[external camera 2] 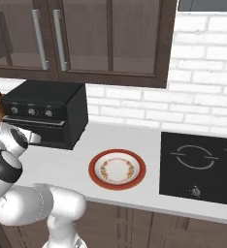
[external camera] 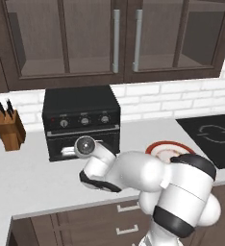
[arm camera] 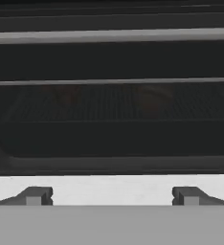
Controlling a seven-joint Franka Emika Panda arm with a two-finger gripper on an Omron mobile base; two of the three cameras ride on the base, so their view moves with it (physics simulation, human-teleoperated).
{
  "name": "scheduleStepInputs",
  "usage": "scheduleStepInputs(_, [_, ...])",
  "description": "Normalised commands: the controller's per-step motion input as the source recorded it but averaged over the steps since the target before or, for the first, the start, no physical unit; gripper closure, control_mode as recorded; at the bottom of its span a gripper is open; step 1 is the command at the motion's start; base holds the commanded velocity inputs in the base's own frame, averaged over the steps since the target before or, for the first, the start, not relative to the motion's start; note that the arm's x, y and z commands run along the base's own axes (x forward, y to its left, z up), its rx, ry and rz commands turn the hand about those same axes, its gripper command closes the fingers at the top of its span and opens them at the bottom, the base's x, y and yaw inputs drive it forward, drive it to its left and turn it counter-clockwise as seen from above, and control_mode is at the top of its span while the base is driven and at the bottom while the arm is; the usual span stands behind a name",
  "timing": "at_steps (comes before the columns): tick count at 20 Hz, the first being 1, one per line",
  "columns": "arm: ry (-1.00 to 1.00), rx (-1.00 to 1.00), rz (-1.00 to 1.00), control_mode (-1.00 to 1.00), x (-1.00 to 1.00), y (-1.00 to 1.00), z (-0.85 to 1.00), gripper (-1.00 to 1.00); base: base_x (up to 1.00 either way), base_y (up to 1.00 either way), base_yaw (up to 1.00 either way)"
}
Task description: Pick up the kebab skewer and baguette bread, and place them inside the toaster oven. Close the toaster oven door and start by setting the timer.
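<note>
Boxy black toaster oven point(external camera: 81, 120) on the table against the white brick wall, three round knobs in a row across its front, toaster oven door point(arm camera: 112, 100) with dark glass pane upright, faint reddish-brown shapes dimly visible behind the glass

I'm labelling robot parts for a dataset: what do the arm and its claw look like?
The arm is glossy white, built of rounded, bulbous segments with black bands at the joints and a round grey cap on one link. The claw ends in two small dark grey, blocky fingertips.
</note>
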Motion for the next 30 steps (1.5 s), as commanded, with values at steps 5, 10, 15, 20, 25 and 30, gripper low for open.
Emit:
scheduleStepInputs(5, [0.07, 0.0, 0.0, -1.0, -0.59, 0.09, 0.34, -1.0, 0.0, 0.0, 0.0])
scheduleStepInputs(10, [0.0, -0.01, 0.0, -1.0, -0.2, 0.14, 0.39, -1.0, 0.0, 0.0, 0.0])
scheduleStepInputs(15, [-0.09, -0.06, 0.0, -1.0, 0.0, 0.07, 0.17, -1.0, 0.0, 0.0, 0.0])
scheduleStepInputs(20, [-0.16, -0.03, 0.0, -1.0, 0.0, 0.23, 0.15, -1.0, 0.0, 0.0, 0.0])
scheduleStepInputs(25, [-0.17, -0.01, 0.0, -1.0, 0.0, 0.33, 0.26, -1.0, 0.0, 0.0, 0.0])
scheduleStepInputs(30, [-0.11, 0.0, 0.01, -1.0, 0.0, 0.12, 0.35, -1.0, 0.0, 0.0, 0.0])
